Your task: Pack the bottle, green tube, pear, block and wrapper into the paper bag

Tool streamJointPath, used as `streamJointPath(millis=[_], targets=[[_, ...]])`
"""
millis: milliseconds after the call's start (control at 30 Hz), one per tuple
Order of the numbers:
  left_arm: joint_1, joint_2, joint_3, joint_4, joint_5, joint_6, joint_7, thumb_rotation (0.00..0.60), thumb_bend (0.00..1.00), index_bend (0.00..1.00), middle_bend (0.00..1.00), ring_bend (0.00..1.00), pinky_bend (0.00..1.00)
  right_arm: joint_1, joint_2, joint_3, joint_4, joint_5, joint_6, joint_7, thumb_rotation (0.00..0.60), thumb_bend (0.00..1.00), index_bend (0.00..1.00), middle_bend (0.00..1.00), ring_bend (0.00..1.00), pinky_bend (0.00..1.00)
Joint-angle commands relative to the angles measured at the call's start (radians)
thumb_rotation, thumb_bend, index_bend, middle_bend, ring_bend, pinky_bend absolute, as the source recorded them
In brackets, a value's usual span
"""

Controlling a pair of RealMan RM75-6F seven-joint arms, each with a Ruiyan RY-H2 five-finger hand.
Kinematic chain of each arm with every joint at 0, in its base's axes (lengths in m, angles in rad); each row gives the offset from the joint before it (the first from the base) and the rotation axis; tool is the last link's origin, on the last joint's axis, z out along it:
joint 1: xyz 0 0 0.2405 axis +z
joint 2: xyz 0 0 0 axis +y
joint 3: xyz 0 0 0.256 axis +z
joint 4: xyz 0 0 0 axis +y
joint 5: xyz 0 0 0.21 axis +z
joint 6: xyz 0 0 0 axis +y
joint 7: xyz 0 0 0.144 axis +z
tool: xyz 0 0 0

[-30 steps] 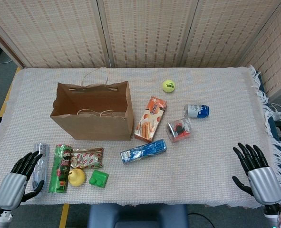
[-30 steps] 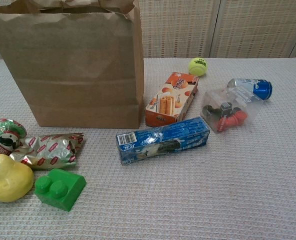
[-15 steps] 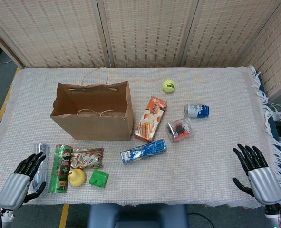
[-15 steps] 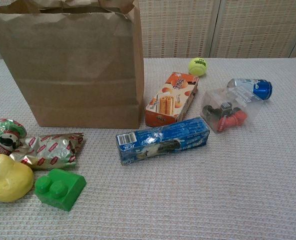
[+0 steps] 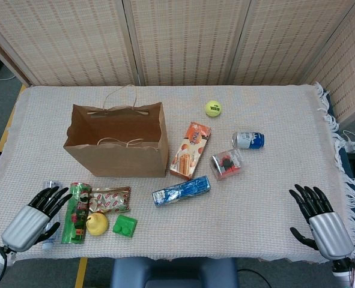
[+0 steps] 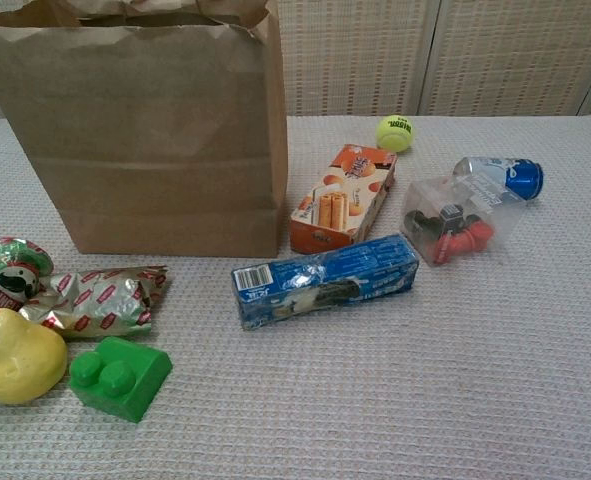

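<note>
**Left hand closes in on the bottle**

Since a second ago, the left hand (image 5: 36, 211) has slid rightward and now lies over the bottle (image 5: 50, 185), hiding all but its ends. Its fingers are spread and hold nothing. The right hand (image 5: 318, 217) has barely shifted; it hovers with fingers apart, empty, at the near right of the table (image 5: 273, 198).

Nothing is packed yet. The paper bag (image 5: 118, 144) stands upright with its mouth open. In front of it lie the green tube (image 5: 77, 211), just beside the bottle, then the wrapper (image 5: 110, 199), the pear (image 5: 97, 223) and the block (image 5: 125, 225), all huddled together.

That crowding looks like the main risk: fingers closing on the bottle could catch the tube alongside and roll it into the pear. The bottle, if smooth, may also slip from a loose hold, and the light bag could tip if its rim is struck.
</note>
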Motion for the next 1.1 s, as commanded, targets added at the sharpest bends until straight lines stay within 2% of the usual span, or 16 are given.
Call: streamJointPath(millis=[33, 200, 367, 667, 1100], targets=[[-0.115, -0.001, -0.020, 0.202, 0.136, 0.004, 0.029, 0.600, 0.39, 0.00, 0.00, 0.00, 0.12, -0.001, 0.001, 0.001, -0.003, -0.002, -0.005, 0.003, 0.600, 0.13, 0.00, 0.00, 0.00, 0.03], [-0.210, -0.018, 0.015, 0.385, 0.264, -0.002, 0.079, 0.600, 0.39, 0.00, 0.00, 0.00, 0.11, -0.001, 0.004, 0.000, -0.006, -0.002, -0.018, 0.013, 0.600, 0.13, 0.00, 0.00, 0.00, 0.03], [-0.246, -0.046, 0.057, 0.471, 0.291, -0.032, 0.077, 0.600, 0.39, 0.00, 0.00, 0.00, 0.11, 0.001, 0.007, 0.002, -0.008, -0.006, -0.026, 0.023, 0.600, 0.13, 0.00, 0.00, 0.00, 0.03], [-0.267, -0.132, 0.109, 0.622, 0.266, -0.075, 0.056, 0.600, 0.39, 0.00, 0.00, 0.00, 0.11, 0.005, 0.016, 0.001, -0.020, -0.004, -0.048, 0.045, 0.600, 0.13, 0.00, 0.00, 0.00, 0.03], [-0.268, -0.196, 0.173, 0.780, 0.220, -0.080, 0.006, 0.600, 0.39, 0.00, 0.00, 0.00, 0.11, 0.004, 0.015, 0.003, -0.027, -0.007, -0.062, 0.045, 0.600, 0.13, 0.00, 0.00, 0.00, 0.03]])
